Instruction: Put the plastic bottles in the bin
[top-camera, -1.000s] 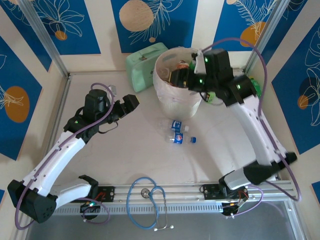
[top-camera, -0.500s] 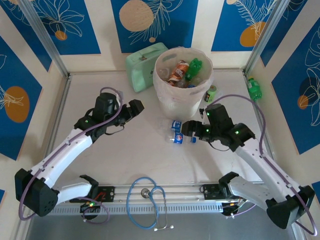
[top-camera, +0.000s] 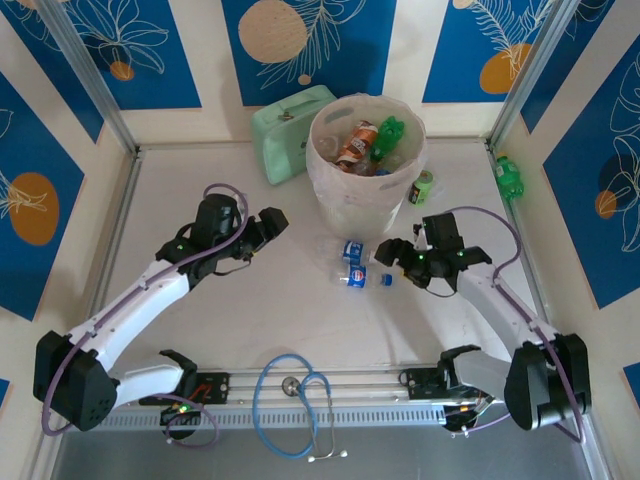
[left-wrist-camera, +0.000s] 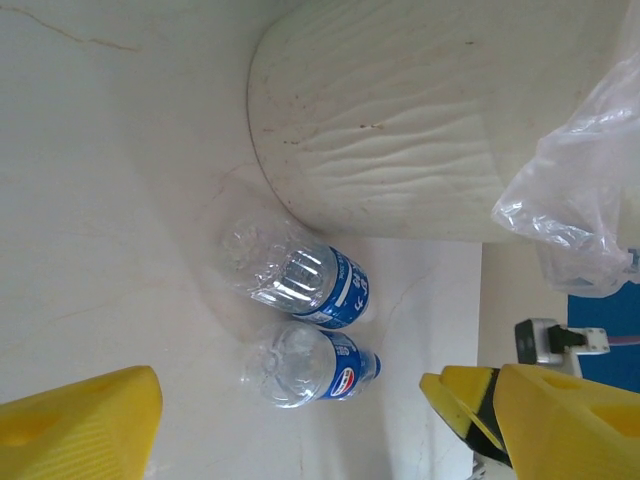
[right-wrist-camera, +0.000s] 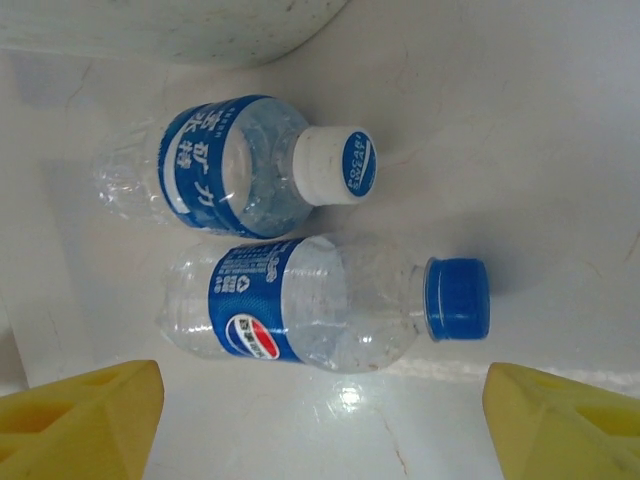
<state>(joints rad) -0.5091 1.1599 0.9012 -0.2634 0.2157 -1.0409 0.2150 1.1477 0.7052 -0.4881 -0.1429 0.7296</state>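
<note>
The left arm's fingers (left-wrist-camera: 80, 420) and right arm's fingers (right-wrist-camera: 80, 415) hang spread, empty, flanking two blue-labelled bottles (top-camera: 354, 278) lying on the bench (top-camera: 250, 320). Beyond, the bin (top-camera: 312, 128) holds several bottles; a green bottle (top-camera: 508, 175) remains far right.

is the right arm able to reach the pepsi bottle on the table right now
Probably yes: the right tool is open and aimed at the pepsi bottle, with nothing lying between them.
</note>
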